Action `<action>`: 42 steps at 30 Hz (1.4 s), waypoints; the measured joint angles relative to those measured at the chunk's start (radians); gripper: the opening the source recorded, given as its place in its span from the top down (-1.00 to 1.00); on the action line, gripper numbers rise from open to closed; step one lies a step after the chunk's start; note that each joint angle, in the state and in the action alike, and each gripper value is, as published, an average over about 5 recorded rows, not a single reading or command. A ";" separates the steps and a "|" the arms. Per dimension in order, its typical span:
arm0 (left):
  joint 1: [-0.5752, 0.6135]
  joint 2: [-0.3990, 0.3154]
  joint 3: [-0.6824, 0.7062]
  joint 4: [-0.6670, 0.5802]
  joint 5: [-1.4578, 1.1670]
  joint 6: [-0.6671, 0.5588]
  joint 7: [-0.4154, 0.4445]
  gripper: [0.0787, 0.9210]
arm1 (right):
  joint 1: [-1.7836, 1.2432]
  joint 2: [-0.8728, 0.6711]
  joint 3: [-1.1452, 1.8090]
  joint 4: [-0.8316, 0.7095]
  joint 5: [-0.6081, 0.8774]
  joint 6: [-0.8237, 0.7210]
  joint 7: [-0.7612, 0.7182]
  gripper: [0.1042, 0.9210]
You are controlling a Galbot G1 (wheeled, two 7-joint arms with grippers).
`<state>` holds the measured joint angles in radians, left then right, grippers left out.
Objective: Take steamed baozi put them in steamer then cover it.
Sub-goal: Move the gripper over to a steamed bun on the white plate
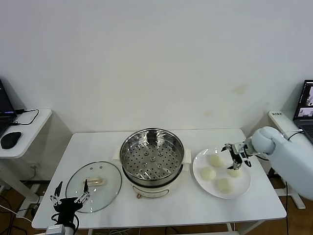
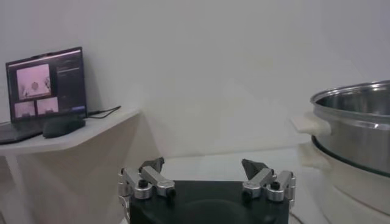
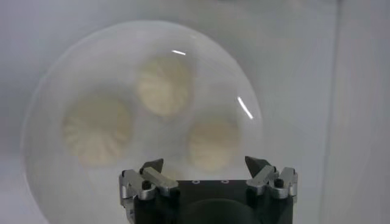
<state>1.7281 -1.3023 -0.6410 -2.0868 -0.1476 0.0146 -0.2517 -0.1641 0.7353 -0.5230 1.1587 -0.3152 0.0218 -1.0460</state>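
Observation:
Several cream-white baozi lie on a white plate (image 1: 244, 189) at the table's right; one baozi (image 1: 209, 173) is nearest the steamer. The steel steamer (image 1: 151, 156) stands uncovered and empty at the centre. The glass cover (image 1: 105, 188) lies flat on the table to its left. My right gripper (image 1: 235, 161) hangs open and empty over the plate's far right side, above one baozi. In the right wrist view the gripper (image 3: 204, 164) is open, with a baozi (image 3: 213, 144) just ahead of it and two more beyond on the plate (image 3: 91, 67). My left gripper (image 1: 71, 193) is open and empty at the table's front left, near the cover.
A side table (image 1: 29, 129) with a mouse (image 1: 10, 139) stands to the left, and a laptop (image 1: 305, 105) sits at the far right. The left wrist view shows the open left gripper (image 2: 203, 164), the steamer's wall (image 2: 359, 128) and a laptop (image 2: 46, 85).

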 measured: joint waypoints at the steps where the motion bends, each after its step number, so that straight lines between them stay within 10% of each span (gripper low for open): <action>1: 0.000 0.001 -0.002 0.000 0.000 0.000 0.000 -0.77 | 0.005 0.009 -0.006 -0.012 -0.004 0.000 -0.001 -0.76; 24: -0.013 0.006 -0.013 -0.003 0.002 0.003 0.002 -0.77 | 0.060 0.167 -0.063 -0.226 -0.046 -0.013 -0.002 -0.73; 42: -0.014 0.009 -0.014 -0.003 0.001 0.001 0.000 -0.77 | 0.071 0.190 -0.076 -0.273 -0.039 -0.016 -0.018 -0.31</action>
<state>1.7145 -1.2936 -0.6549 -2.0898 -0.1468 0.0155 -0.2519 -0.0931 0.9248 -0.5990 0.8858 -0.3545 0.0059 -1.0640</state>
